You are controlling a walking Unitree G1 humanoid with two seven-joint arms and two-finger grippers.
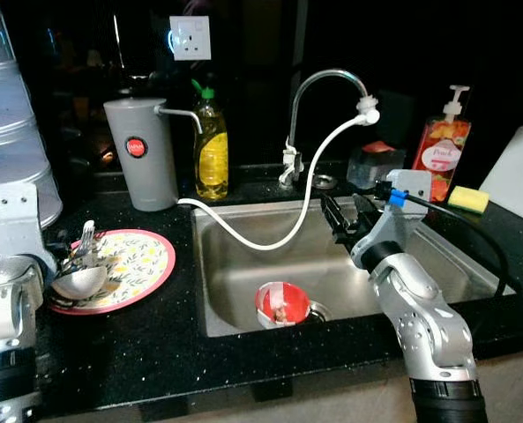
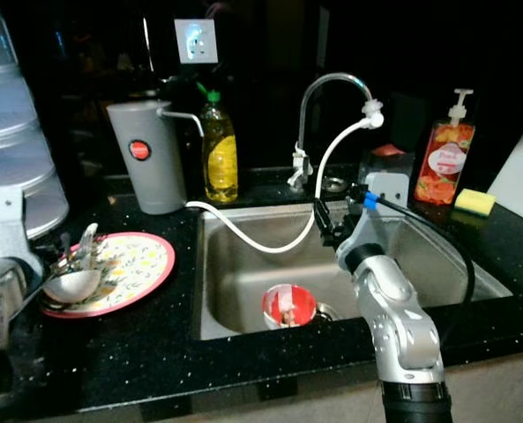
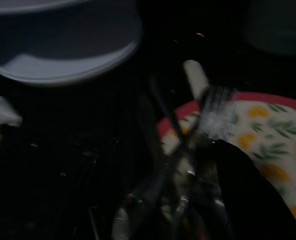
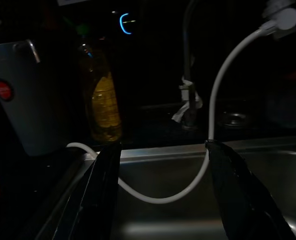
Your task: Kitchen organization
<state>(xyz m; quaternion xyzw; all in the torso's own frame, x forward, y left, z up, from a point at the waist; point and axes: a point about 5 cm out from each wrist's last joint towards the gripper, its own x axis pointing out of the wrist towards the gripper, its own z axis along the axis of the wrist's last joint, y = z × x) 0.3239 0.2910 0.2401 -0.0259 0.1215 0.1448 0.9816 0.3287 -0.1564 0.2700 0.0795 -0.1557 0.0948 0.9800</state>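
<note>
On our far left, our left gripper (image 3: pixel 187 200) sits low over the near edge of the patterned plate (image 1: pixel 142 264), in among the cutlery heaped there; the wrist view is too dark for us to tell how its jaws stand or whether they hold anything. The spoon (image 1: pixel 78 282) and fork (image 3: pixel 215 112) are thin, hard metal, light but slick, so we judge a pinch across a handle better than one on a bowl or tines, and they may slide against each other on the glazed plate. The plate itself looks stiff and breakable; we would take it by the rim, which stands on the black worktop (image 1: pixel 155 344) just left of the sink (image 1: pixel 243 300). Down in the sink by the drain lies a red and white cup (image 1: pixel 282 303), light and probably thin-walled, best taken at its lip. Further right, our right gripper (image 1: pixel 350 214) hangs above the basin with its jaws wide apart and empty, the white hose (image 1: pixel 310 198) looping just beyond them.
</note>
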